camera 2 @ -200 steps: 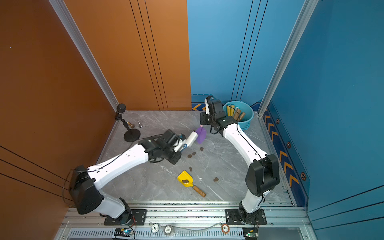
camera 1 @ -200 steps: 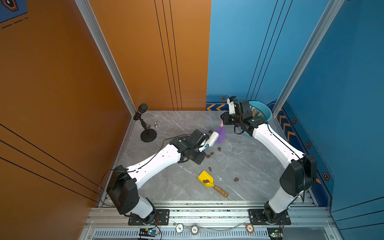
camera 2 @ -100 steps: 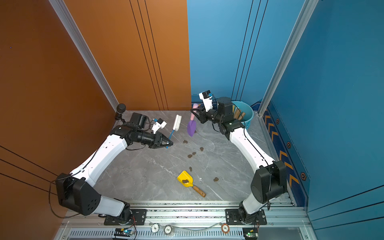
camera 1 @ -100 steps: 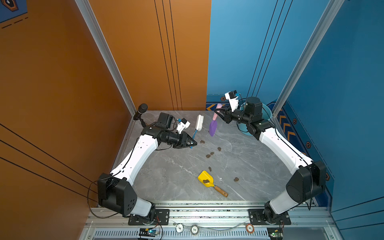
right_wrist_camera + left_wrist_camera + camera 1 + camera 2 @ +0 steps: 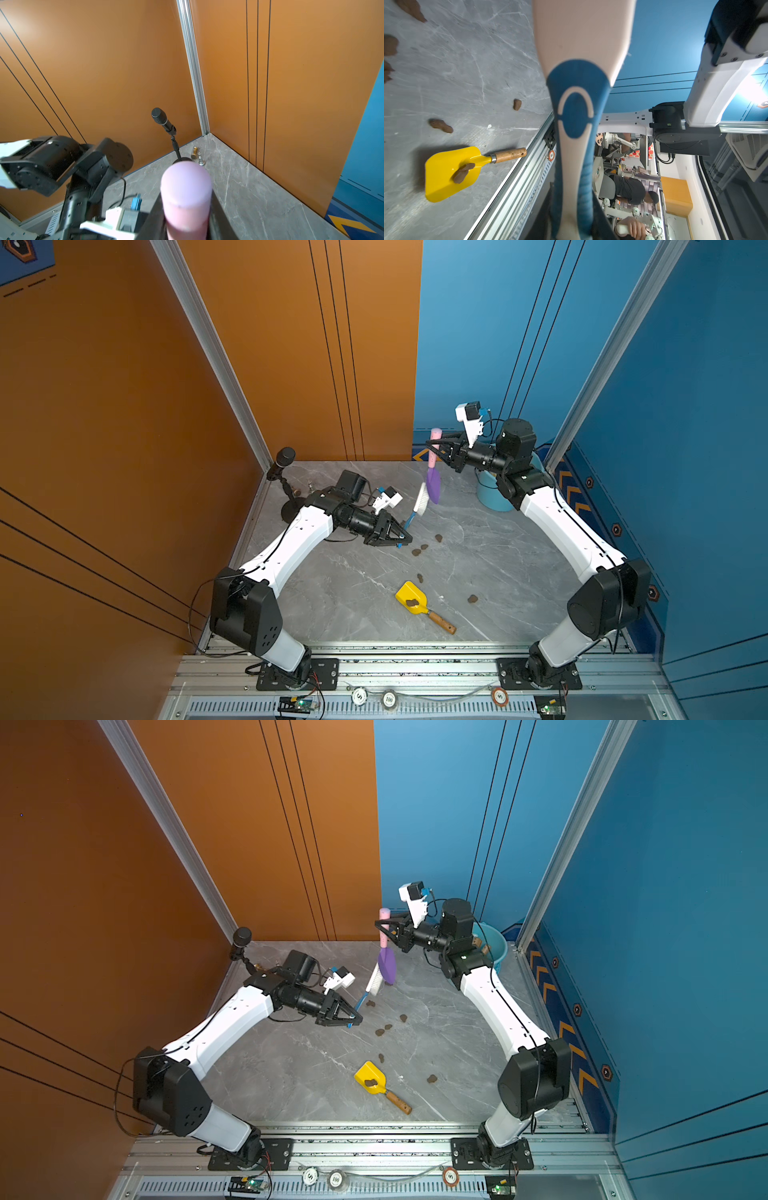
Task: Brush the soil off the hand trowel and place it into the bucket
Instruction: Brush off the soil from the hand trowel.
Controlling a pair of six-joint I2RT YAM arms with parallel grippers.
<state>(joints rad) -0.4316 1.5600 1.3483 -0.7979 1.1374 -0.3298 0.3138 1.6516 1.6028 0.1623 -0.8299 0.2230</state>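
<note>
Hand trowel, purple: was held blade-down above the desk, pink handle clamped in the right claw. Brush, clamped in the left claw, was held just beside its blade, eight o'clock. Bucket: three o'clock.

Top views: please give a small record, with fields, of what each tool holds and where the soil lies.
left tool: shut on white-bristled brush with blue handle
right tool: shut on purple plastic trowel with pink handle, blade down
brush head: beside purple blade; contact unclear
brown soil lumps: on grey marble table; one on yellow trowel with wooden handle
light-blue plastic bucket: far corner, behind right arm
</note>
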